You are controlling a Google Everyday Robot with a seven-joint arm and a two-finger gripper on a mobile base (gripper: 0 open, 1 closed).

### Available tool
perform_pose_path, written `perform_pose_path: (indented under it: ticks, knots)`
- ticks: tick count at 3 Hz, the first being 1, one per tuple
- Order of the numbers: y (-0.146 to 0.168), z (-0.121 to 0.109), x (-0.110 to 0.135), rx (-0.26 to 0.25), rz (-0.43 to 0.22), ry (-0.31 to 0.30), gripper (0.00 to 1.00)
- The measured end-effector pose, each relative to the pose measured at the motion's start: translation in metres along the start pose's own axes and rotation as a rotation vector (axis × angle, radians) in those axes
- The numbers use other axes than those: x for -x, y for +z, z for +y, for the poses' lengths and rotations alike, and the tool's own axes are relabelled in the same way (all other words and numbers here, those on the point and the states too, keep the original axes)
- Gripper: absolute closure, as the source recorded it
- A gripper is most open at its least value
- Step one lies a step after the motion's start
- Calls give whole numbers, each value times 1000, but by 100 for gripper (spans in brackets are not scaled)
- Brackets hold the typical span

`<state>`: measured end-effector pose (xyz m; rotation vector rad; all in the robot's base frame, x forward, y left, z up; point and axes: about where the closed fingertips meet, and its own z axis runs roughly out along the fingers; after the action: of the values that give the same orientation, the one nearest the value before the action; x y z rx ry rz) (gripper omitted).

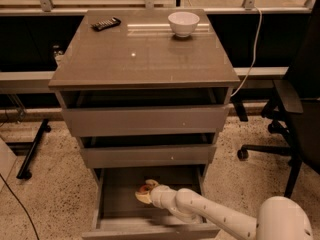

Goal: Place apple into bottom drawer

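Gripper [144, 193]: inside the open bottom drawer [118, 198], near its middle, arm entering from the near right; pincer pinched on the apple [147, 187] (only a red sliver shows). Apple: in the grip, low over the drawer floor. Cabinet top [145, 59]: bowl [183, 23] far right, remote [105, 23] far left.
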<state>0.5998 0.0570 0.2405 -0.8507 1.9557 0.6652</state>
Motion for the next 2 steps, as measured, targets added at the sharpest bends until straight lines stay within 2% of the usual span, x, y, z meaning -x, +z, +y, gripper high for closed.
perform_pose_path:
  ticks: [1,2]
  knots:
    - [17,-8,-23,-15,6,13,100]
    - [31,-13,-45,-21,22,29,85]
